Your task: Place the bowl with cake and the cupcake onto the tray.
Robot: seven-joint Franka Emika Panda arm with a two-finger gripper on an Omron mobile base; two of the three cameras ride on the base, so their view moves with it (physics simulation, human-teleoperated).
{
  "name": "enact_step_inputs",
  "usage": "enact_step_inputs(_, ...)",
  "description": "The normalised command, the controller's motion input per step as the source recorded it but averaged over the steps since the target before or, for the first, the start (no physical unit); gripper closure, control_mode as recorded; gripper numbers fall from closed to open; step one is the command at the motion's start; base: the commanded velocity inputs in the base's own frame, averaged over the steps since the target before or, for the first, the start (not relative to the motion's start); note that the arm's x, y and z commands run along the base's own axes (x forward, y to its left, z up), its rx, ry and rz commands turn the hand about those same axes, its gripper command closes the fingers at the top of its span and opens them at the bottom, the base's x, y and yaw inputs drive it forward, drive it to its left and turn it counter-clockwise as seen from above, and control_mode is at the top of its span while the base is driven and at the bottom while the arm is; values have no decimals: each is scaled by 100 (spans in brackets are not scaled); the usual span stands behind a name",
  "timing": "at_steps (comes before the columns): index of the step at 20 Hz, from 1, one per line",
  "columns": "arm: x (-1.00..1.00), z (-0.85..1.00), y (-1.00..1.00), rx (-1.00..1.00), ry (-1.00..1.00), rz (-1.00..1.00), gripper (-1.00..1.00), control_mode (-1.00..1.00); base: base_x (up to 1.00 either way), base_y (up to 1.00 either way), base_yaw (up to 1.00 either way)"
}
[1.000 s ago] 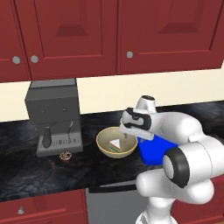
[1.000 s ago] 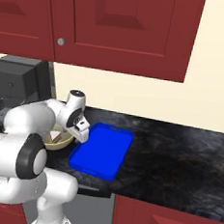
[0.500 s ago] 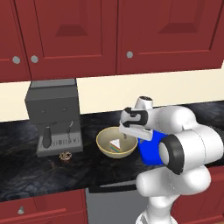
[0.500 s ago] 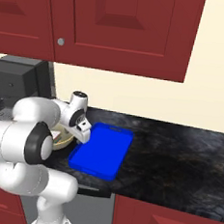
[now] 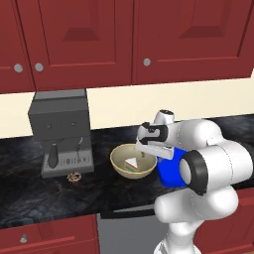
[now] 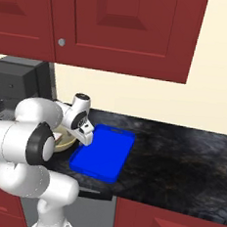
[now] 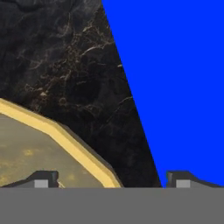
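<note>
The tan bowl (image 5: 132,162) rests on the dark counter with the white striped cake slice (image 5: 131,163) inside it. My gripper (image 5: 143,154) hangs open over the bowl's right rim, between the bowl and the blue tray (image 5: 167,172). In the hand view the gripper (image 7: 111,180) straddles the bowl's rim (image 7: 65,135): one fingertip (image 7: 41,179) is over the bowl's inside, the other (image 7: 181,179) at the edge of the tray (image 7: 175,78). The small brown cupcake (image 5: 75,177) sits on the counter left of the bowl. From the right base, the tray (image 6: 104,151) lies beside the bowl (image 6: 63,141).
A grey coffee machine (image 5: 59,131) stands at the back left, just behind the cupcake. Red cabinets (image 5: 124,39) hang above the counter. Bare dark counter (image 6: 180,156) stretches to the right of the tray.
The hand has dropped slightly toward the bowl's right rim and the elbow has swung outward. The bowl has shifted slightly right; cupcake and tray have stayed put.
</note>
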Motion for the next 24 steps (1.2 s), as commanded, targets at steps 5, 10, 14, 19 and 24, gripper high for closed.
enact_step_inputs(5,0,0,0,0,0,0,100,-100,0,0,0)
enact_step_inputs(10,0,0,0,0,0,0,100,-100,0,0,0)
enact_step_inputs(14,0,16,0,0,0,0,100,-100,0,0,0)
enact_step_inputs(19,2,39,-2,1,0,0,100,-100,0,0,0)
enact_step_inputs(24,17,30,-23,9,0,-3,100,-100,0,0,0)
